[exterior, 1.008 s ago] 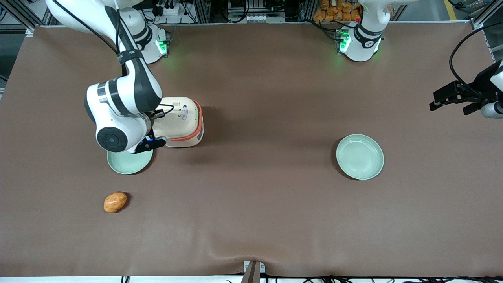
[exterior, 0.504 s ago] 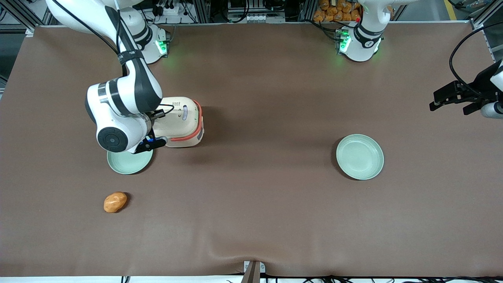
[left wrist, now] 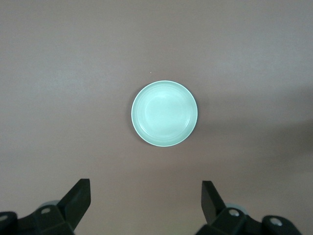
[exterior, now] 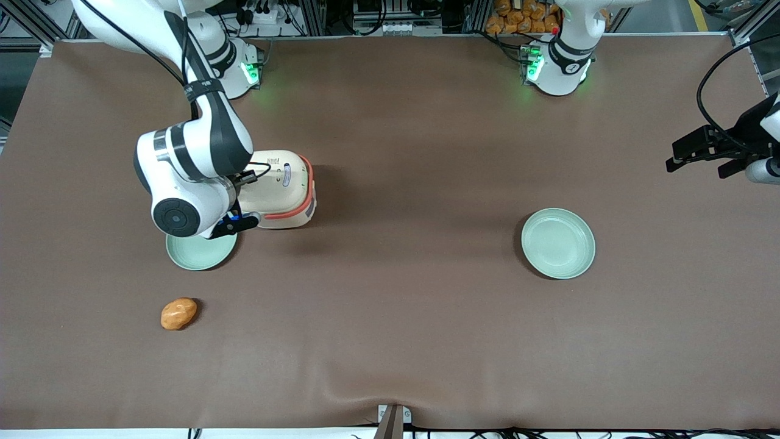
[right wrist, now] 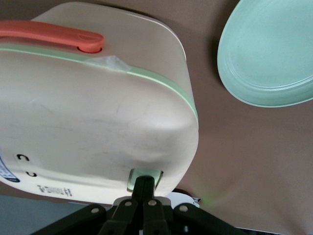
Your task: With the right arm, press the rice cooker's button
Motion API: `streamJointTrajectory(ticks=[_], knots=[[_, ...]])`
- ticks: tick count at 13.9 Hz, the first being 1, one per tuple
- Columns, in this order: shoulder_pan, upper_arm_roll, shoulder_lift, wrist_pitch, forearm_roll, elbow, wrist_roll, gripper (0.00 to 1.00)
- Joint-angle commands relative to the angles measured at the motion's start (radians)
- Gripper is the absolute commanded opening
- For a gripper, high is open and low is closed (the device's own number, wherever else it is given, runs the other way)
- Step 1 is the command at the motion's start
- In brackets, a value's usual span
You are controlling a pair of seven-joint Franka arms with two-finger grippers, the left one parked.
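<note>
The cream rice cooker point(exterior: 281, 186) with its coral-orange handle band point(exterior: 294, 213) stands toward the working arm's end of the table. The right arm point(exterior: 195, 158) hangs over one end of its lid and hides the button in the front view. In the right wrist view the cooker's lid point(right wrist: 93, 122) fills the left and middle of the frame. My gripper point(right wrist: 144, 182) is shut, and its joined fingertips point(right wrist: 145, 186) rest on the pale green square button point(right wrist: 144, 174) at the lid's edge. The pale green rim point(right wrist: 161, 83) and the handle band point(right wrist: 49, 34) also show there.
A pale green plate point(exterior: 201, 251) lies beside the cooker, nearer the front camera, partly under the arm; it also shows in the right wrist view point(right wrist: 269, 58). An orange bread-like lump point(exterior: 178, 313) lies nearer still. A second green plate point(exterior: 557, 242) lies toward the parked arm's end.
The right arm's wrist has shifted very slightly toward the cooker. The cooker, plates and orange lump have not moved.
</note>
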Motion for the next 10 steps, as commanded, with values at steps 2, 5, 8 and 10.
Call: streamJointTrajectory(ticks=[2, 5, 8, 10], knots=[[0.007, -0.007, 0.030, 0.020, 0.006, -0.004, -0.011, 0.00], [0.002, -0.007, 0.016, 0.006, 0.006, 0.007, -0.007, 0.00], [0.002, -0.006, -0.026, -0.049, 0.006, 0.068, -0.002, 0.01], [0.001, -0.006, -0.044, -0.106, 0.004, 0.142, -0.001, 0.18]])
